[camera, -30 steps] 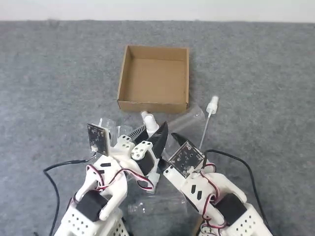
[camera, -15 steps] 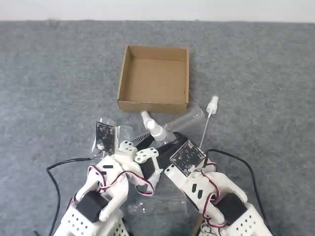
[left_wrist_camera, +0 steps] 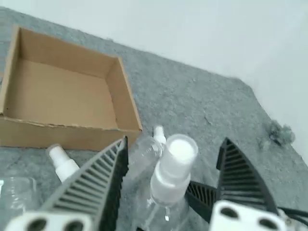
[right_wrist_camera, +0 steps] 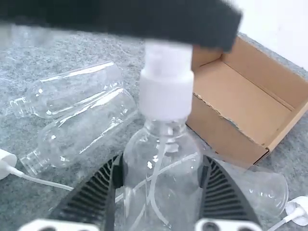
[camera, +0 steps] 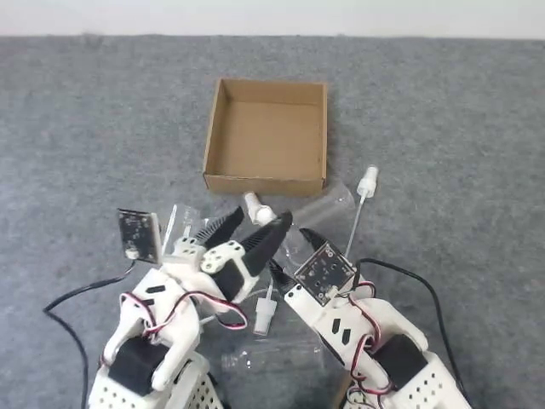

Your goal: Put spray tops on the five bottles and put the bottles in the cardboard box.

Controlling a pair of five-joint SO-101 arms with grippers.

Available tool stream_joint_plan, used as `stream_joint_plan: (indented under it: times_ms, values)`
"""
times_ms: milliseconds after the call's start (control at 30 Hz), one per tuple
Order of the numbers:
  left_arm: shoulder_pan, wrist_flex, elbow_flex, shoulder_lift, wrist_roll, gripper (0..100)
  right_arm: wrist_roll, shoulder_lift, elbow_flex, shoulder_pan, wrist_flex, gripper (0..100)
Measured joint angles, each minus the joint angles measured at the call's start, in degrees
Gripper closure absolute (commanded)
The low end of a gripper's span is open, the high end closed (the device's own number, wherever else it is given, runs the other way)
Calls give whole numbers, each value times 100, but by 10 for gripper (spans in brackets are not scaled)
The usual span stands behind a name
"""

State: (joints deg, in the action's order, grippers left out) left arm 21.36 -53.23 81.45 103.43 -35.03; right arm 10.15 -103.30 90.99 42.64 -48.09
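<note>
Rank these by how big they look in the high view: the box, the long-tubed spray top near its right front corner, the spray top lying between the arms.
1. Box, by far the largest.
2. Long-tubed spray top.
3. Other spray top, though part of its tube may be hidden.

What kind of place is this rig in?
Likely a robotics lab bench: grey felt-like mat against a plain white wall, a cardboard box, and the right gripper clamping a clear bottle.

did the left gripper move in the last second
Yes, the left gripper shifted left, toward the cardboard box's left front corner, jaws now spread.
</note>
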Motion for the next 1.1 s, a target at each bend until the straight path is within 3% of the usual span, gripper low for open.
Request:
stream_joint_plan:
  times_ms: [300,667,900,1100]
  values:
    - [-62,-9,0,0,-343,725,0,0,0,9,0,887]
    - [-62,-9,0,0,-378,927,0,0,0,9,0,887]
    - [-35,-9,0,0,-404,934,0,0,0,0,0,887]
    - [484,-9,0,0,-404,934,0,0,0,-9,0,887]
